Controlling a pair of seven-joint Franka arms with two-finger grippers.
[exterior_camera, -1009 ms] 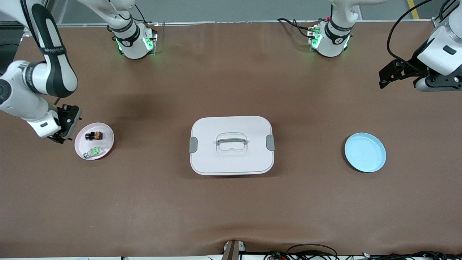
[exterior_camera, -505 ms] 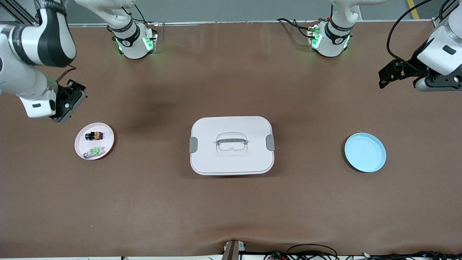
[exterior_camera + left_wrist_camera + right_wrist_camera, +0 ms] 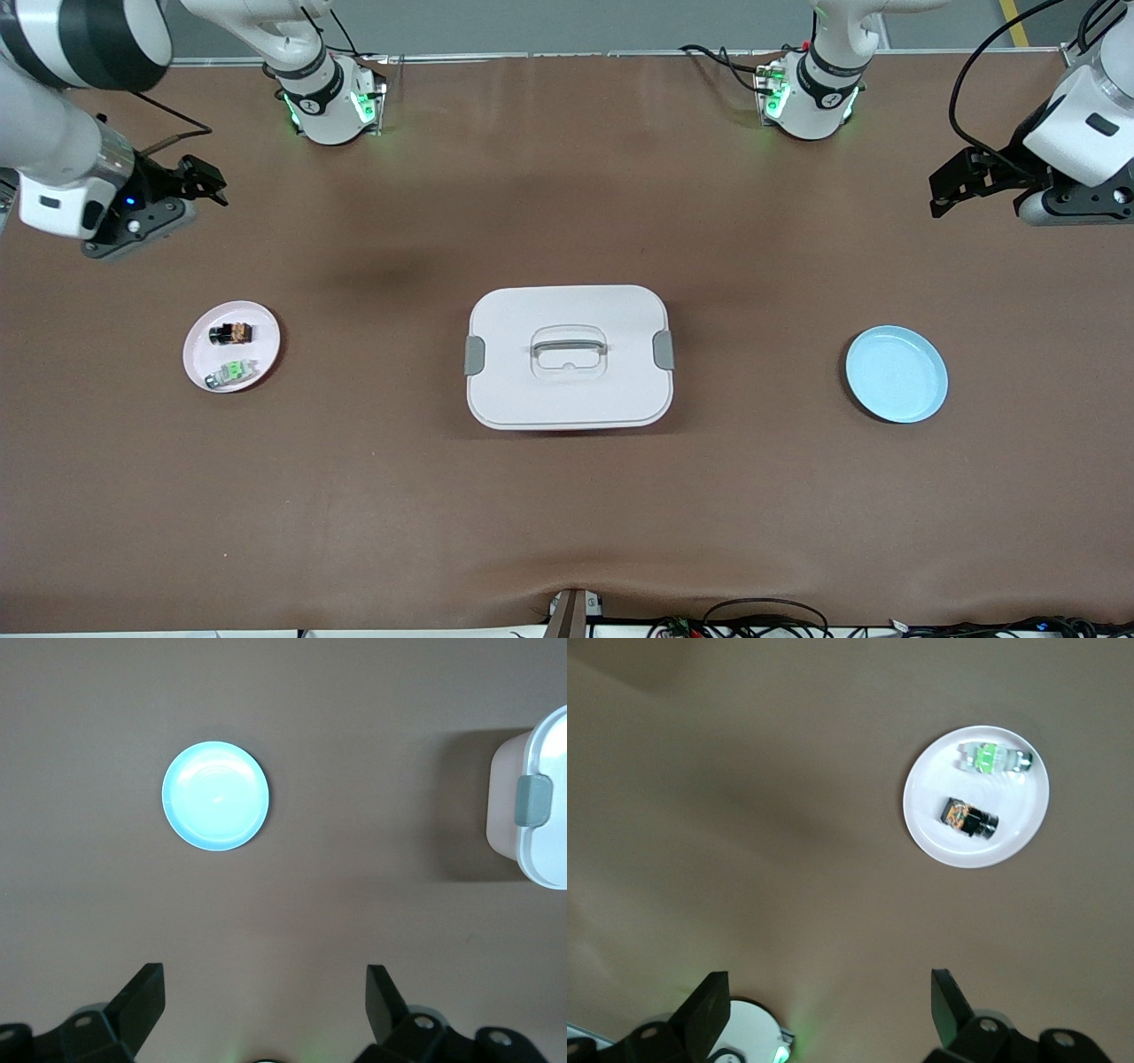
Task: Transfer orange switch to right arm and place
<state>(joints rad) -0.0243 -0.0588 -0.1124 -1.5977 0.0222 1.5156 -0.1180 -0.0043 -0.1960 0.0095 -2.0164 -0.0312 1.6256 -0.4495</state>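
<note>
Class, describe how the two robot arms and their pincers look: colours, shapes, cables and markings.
Both arms are white and jointed, with rounded links and black patches. The right arm has a silver wrist and a blue light. The left arm trails black cables. The right pincer and left pincer are black, each two-fingered. Green lights glow at both bases.

Right arm (image 3: 62, 53) cut off by front view's top and side edges; upper links out of frame. Left arm (image 3: 1085, 124) likewise clipped at frame edge. Lidded white container (image 3: 540, 806) only partly in left wrist view, rest past the edge. Green-and-silver part (image 3: 232, 372) too small to make out detail. Orange switch (image 3: 230, 333) markings unreadable.
</note>
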